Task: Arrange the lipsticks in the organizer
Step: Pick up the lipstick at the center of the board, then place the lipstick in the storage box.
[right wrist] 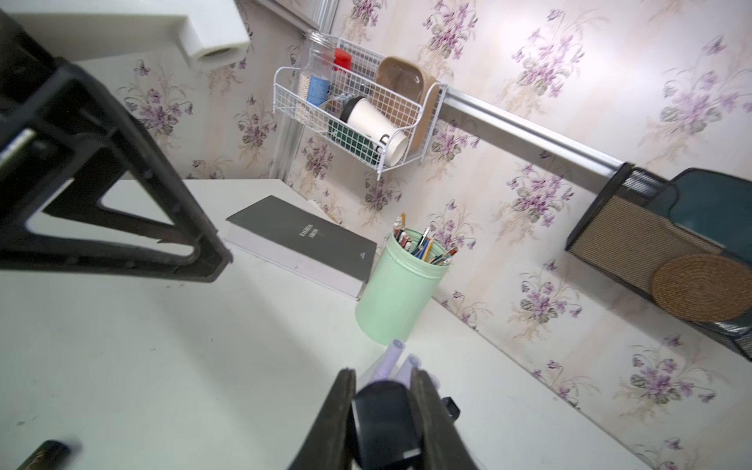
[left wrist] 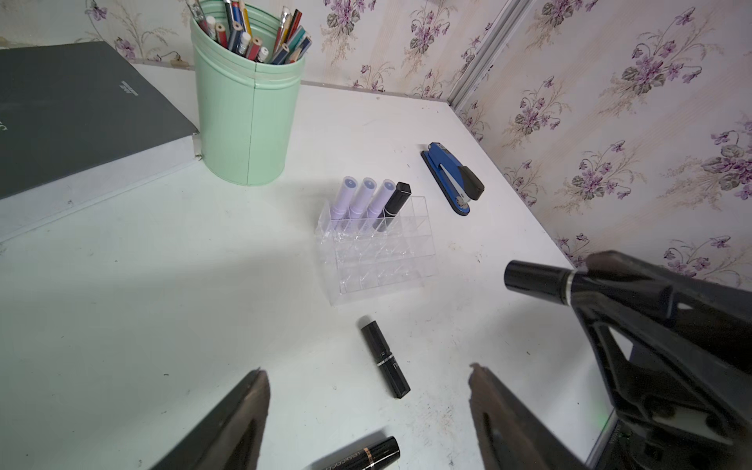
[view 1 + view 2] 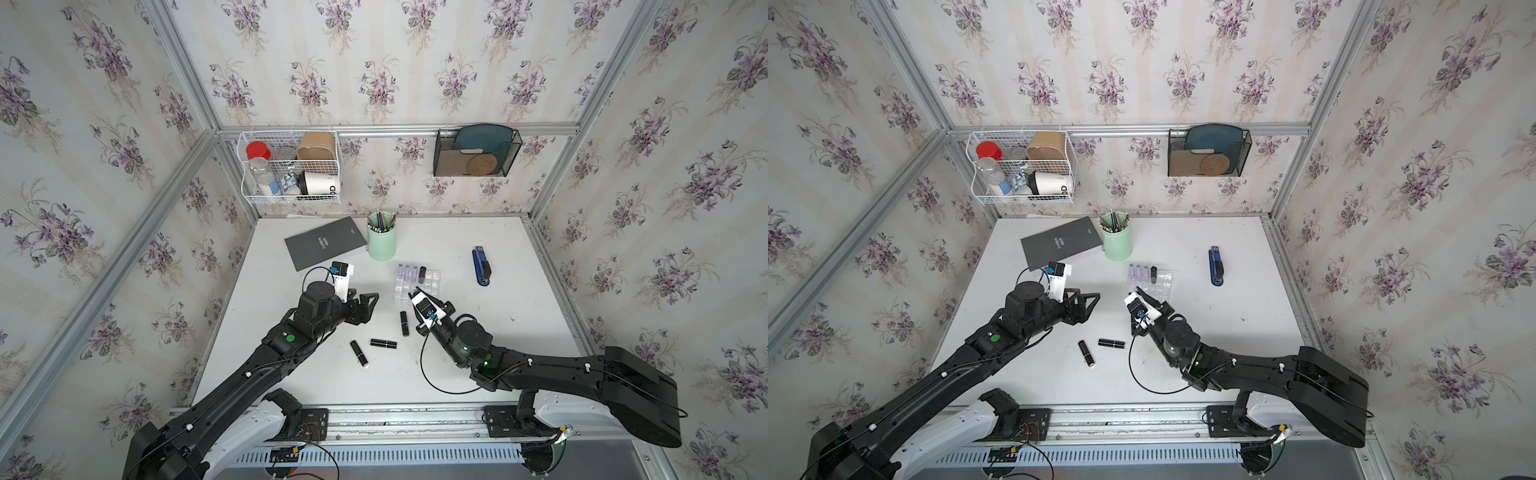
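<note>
1. Lipsticks fill part of the organizer, a clear grid tray near the middle of the white table. Its far row holds three lilac tubes side by side and one black tube just beside them, all leaning a little.
2. The held black lipstick sits between the fingers of the right gripper. The jaws are closed on its body and its silver band shows just ahead of the fingertips.
3. In both top views that gripper hangs at the organizer's near edge. The tube is held well above the tray.
4. Three loose black lipsticks lie flat on the table. One is just beside the right gripper, and two more lie nearer the robot, between the arms.
5. The left gripper hovers above the table to the left of the organizer, close to the loose tubes. Its jaws are spread wide with nothing between them.
6. Behind the organizer stands a mint-green pen cup full of pencils, touching a grey book.
7. A blue stapler lies to the organizer's right, apart from it.
8. On the back wall hang a white wire basket and a black mesh rack.
</note>
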